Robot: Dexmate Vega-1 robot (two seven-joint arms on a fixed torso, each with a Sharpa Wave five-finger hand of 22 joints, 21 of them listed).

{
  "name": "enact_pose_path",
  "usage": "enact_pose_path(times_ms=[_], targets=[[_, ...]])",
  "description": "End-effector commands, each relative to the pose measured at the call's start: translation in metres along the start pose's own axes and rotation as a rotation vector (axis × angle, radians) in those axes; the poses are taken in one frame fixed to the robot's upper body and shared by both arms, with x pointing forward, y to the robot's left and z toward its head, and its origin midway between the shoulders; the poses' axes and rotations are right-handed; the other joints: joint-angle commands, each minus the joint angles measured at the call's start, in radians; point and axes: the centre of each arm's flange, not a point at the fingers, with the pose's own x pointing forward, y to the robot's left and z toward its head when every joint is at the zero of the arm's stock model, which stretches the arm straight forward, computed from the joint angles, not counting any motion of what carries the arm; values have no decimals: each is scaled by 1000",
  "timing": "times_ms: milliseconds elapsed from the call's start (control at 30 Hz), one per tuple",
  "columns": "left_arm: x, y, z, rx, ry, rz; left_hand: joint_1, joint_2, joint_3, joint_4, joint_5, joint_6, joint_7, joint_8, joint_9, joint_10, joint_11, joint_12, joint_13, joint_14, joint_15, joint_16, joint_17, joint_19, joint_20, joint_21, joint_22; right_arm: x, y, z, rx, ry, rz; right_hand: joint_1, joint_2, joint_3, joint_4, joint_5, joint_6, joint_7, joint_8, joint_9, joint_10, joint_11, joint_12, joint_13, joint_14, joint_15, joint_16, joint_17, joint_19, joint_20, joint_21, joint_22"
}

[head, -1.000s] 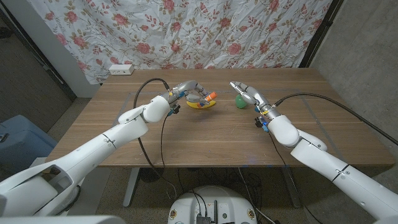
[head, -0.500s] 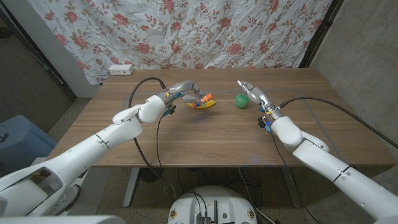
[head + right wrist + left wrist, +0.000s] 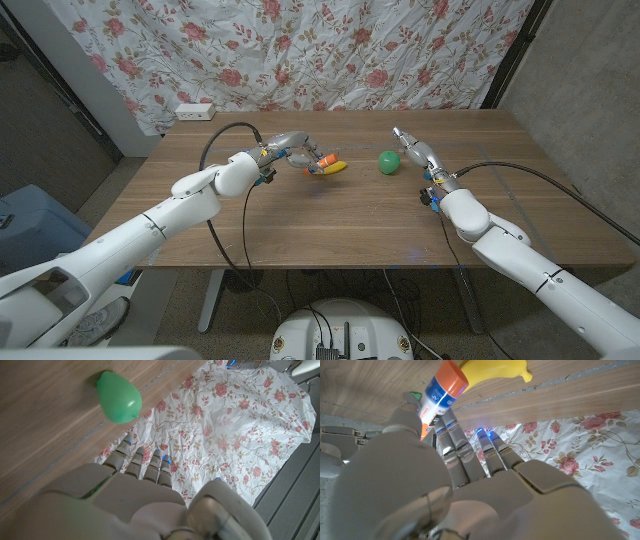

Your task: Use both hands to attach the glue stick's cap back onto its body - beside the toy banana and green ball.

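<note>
The glue stick (image 3: 322, 160) is white and blue with an orange cap on its end. My left hand (image 3: 290, 148) grips it just left of the yellow toy banana (image 3: 336, 167). In the left wrist view the glue stick (image 3: 441, 391) sticks out from between my fingers (image 3: 455, 440), orange end toward the banana (image 3: 495, 369). The green ball (image 3: 388, 161) lies right of the banana. My right hand (image 3: 412, 150) is right of the ball, apart from it, fingers stretched out and holding nothing. The right wrist view has the ball (image 3: 119, 397) beyond my fingers (image 3: 145, 460).
The wooden table (image 3: 330, 220) carries the banana and ball toward its far side. A white power strip (image 3: 195, 111) sits at the far left corner. A flowered cloth (image 3: 330, 50) hangs behind the table. Black cables (image 3: 235, 180) loop over both arms.
My left hand has drawn back to the left with the glue stick, off the banana. My right hand has moved right, away from the green ball.
</note>
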Motion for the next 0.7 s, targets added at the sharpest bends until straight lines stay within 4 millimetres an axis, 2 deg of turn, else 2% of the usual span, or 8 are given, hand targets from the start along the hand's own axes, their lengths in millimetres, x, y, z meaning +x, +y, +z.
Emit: enact_pose_path(times_ms=[33,133,300,700], targets=[[3,6,-14,71,-27,-58,63,72,1,7,3,33,-31,7,19,6,-12,8,6,-3,-147,-2,2,-1,-65,-2,4,3,-8,-15,120,27,-51,-3,12,-1,9,0,-9,9,0,3,-6,7,2,0,10,-6,2,0,-2,-14,-2,1],[6,6,-16,96,-32,-71,62,73,1,8,3,33,-30,7,19,6,-12,8,6,-4,-147,-2,2,-1,-64,-2,4,6,-10,-19,154,28,-56,-7,13,-1,11,0,-15,11,-1,2,-9,10,3,0,14,-1,2,0,-14,-18,-7,1],[10,3,-17,140,-50,-102,60,74,0,9,3,31,-28,7,19,5,-12,8,6,-3,-146,-2,2,0,-65,-1,4,9,-12,-28,214,35,-77,-15,16,0,14,0,-20,16,2,2,-12,17,4,-1,18,3,-1,-1,-25,-53,-12,0],[13,-6,-22,214,-61,-164,55,75,-2,10,3,23,-28,5,19,0,-12,8,6,-4,-146,-2,2,-3,-64,-2,4,6,-6,-45,276,71,-117,-20,21,3,16,1,-22,23,4,2,-13,20,6,-1,23,11,-2,-2,-25,-62,-11,-1]])
